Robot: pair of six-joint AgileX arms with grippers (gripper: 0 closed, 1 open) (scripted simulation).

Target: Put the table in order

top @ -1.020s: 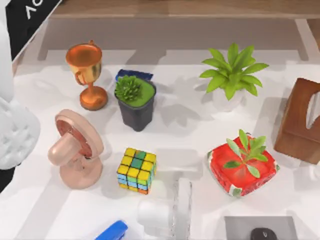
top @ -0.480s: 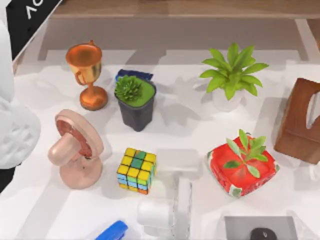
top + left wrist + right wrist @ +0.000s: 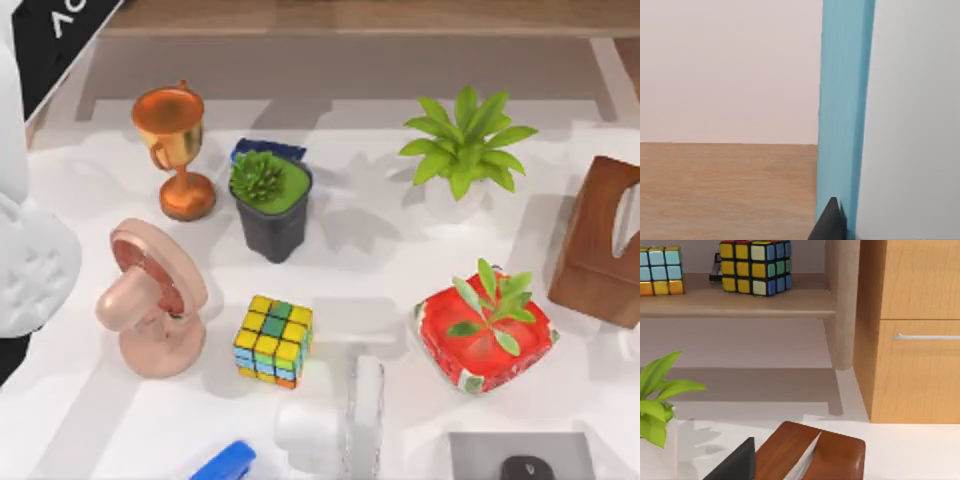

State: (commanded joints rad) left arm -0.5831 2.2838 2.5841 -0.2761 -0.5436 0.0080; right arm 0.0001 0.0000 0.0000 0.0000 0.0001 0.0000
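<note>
The white table (image 3: 390, 260) carries many objects. At its left stand a copper trophy (image 3: 172, 150), a pink desk fan (image 3: 150, 300) and a dark pot with a succulent (image 3: 270, 205). A colourful puzzle cube (image 3: 273, 341) sits in the middle, with a white fan (image 3: 335, 430) and a blue stapler (image 3: 226, 462) near the front edge. A red pot with a plant (image 3: 485, 335) and a white-potted plant (image 3: 460, 150) stand to the right. My left arm (image 3: 30, 260) hangs over the left edge. A dark edge of my left gripper (image 3: 830, 227) shows beside a blue upright (image 3: 845, 115). A dark edge of my right gripper (image 3: 735, 465) lies next to a brown tissue box (image 3: 810, 452).
The brown tissue box (image 3: 605, 240) stands at the table's right edge. A grey pad with a dark mouse (image 3: 525, 465) lies at the front right. Behind the table a wooden shelf (image 3: 735, 302) holds two puzzle cubes (image 3: 754, 265), beside a wooden cabinet (image 3: 915, 330).
My left arm has shifted slightly at the left edge of the table. None of the objects on the table has moved.
</note>
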